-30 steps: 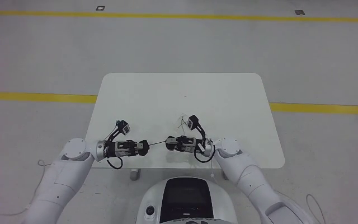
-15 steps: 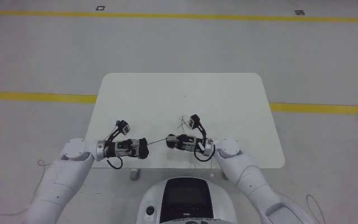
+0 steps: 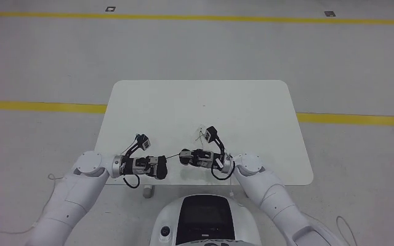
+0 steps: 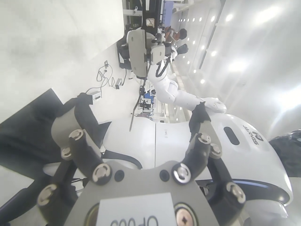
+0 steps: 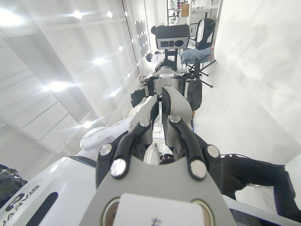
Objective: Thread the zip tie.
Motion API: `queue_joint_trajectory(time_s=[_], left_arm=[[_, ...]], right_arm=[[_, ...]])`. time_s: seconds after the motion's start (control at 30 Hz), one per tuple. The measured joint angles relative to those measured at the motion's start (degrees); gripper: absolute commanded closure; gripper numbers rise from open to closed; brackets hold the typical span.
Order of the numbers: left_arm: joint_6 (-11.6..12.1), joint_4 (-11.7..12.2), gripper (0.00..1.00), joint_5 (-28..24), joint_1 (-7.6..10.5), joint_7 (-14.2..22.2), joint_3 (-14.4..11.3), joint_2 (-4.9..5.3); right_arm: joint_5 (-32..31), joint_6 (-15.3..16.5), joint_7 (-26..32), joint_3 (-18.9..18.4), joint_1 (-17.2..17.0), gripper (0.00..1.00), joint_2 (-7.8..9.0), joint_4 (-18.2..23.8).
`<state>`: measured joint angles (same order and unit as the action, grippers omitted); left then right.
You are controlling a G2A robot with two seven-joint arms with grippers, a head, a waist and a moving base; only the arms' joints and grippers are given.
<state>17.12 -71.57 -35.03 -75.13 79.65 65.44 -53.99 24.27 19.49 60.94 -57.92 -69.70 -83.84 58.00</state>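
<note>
At the lower centre of the top view, over the table's (image 3: 246, 104) near edge, the right gripper (image 3: 183, 158) pinched the zip tie (image 4: 134, 112). Its free end hung between the left gripper's (image 3: 164, 167) widely spread fingers, touching neither.

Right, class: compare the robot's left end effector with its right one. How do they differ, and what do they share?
The left end effector is open, jaws spread wide; the right end effector is shut. The left holds nothing; the right grips the zip tie, whose free end points toward the left one. Shared: both hang above the near part of the table, facing each other.
</note>
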Motion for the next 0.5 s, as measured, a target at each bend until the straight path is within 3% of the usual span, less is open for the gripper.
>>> queue_joint_trajectory(time_s=[0.1,0.33,0.5], left_arm=[[0.47,-0.16,0.0,-1.37,0.69,-0.01,-1.6,0.17],[0.57,-0.1,0.0,-1.41,0.74,-0.01,-1.65,0.2],[0.11,-1.41,0.0,-0.99,0.26,-2.39,-2.16,0.18]], right_arm=[[-0.23,-0.01,-1.07,0.23,0.19,1.0,-0.03,0.41],[-0.71,-0.12,-1.98,0.09,-0.01,1.0,0.02,1.17],[-0.49,-0.72,-1.52,0.21,-0.96,1.0,0.41,3.55]])
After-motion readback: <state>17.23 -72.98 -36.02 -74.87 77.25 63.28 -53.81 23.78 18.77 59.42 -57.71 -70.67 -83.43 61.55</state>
